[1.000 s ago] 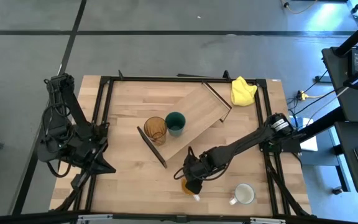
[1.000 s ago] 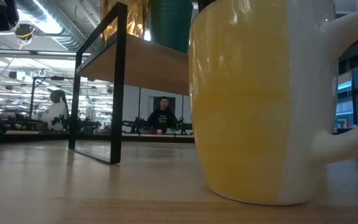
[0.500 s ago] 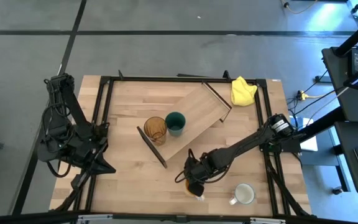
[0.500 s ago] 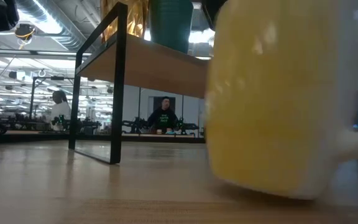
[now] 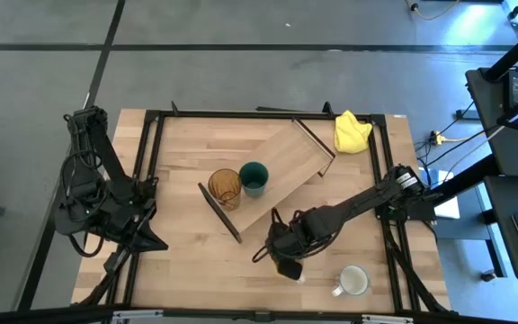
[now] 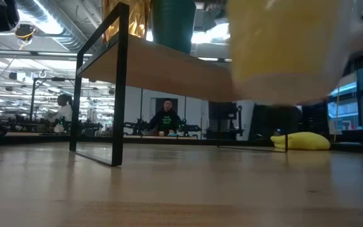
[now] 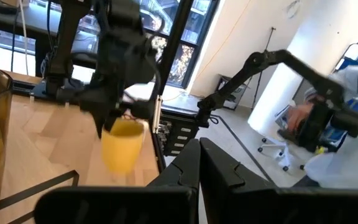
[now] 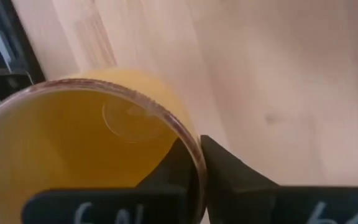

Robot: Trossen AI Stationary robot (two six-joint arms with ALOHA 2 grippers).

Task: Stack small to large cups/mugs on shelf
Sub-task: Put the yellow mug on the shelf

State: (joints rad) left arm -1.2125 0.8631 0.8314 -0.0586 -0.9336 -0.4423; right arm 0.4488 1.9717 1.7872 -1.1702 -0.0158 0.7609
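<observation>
1. The orange mug (image 8: 86, 143) is in my right gripper (image 8: 197, 163). My two fingers pinch its rim, one inside and one outside, nearly closed.
2. The mug is off the table (image 5: 187, 252). In the low view I see its bottom in the air, with a gap under it. It hangs just past the shelf's near end.
3. The shelf (image 5: 286, 166) lies slanted across the middle of the table. The amber glass (image 5: 225, 186) and the teal cup (image 5: 254, 177) already stand on it, side by side at its near end, touching or almost.
4. The white mug (image 5: 353, 281) sits on the table, well away from the shelf, on my right side.
5. My left gripper (image 7: 197, 168) waits far from the shelf, at the left edge of the table. Its fingers are closed and hold nothing.
6. I think the step now is carrying the orange mug to the shelf.
7. Next I should lift it higher than the shelf top, move it over the board, and set it down in line next to the teal cup. I must keep it level and not bump the two cups there.
8. The white mug is still to do.
</observation>
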